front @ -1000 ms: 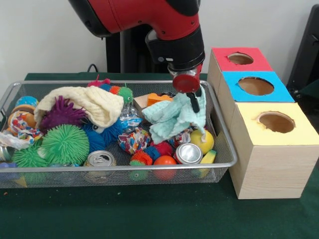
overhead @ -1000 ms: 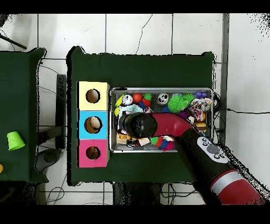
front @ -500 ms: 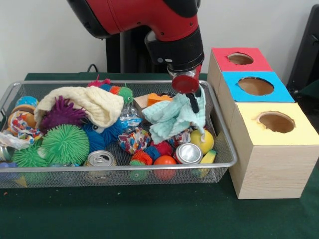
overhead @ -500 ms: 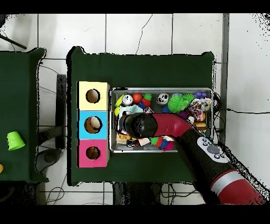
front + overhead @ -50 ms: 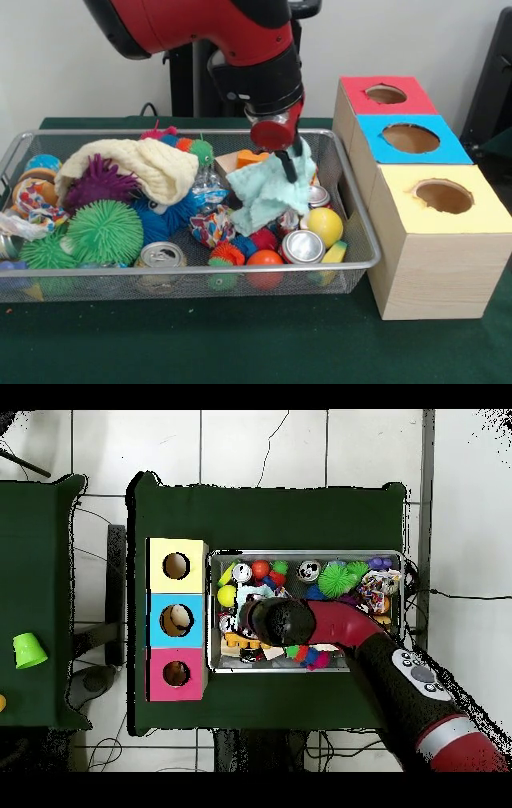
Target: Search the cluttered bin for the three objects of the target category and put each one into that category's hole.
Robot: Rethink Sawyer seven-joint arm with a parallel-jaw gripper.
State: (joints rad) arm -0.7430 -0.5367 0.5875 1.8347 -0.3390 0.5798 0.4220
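Gripper (image 5: pixel 286 160) clamped on mint cloth (image 5: pixel 268 192) above bin (image 5: pixel 358 240) — no legible writing.

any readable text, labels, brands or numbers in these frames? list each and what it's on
None legible in either view.
Silver cans and: only the tops show, no brand readable.
Patterned cloth toy: a print, no readable letters.
Red, blue and yellow boxes: plain, no labels.
Arm: no marking readable.

arm (image 5: pixel 200 24): glossy red shell, black wrist collar
wrist end (image 5: pixel 274 134): round red disc
forearm (image 5: pixel 425 677): grey button panel
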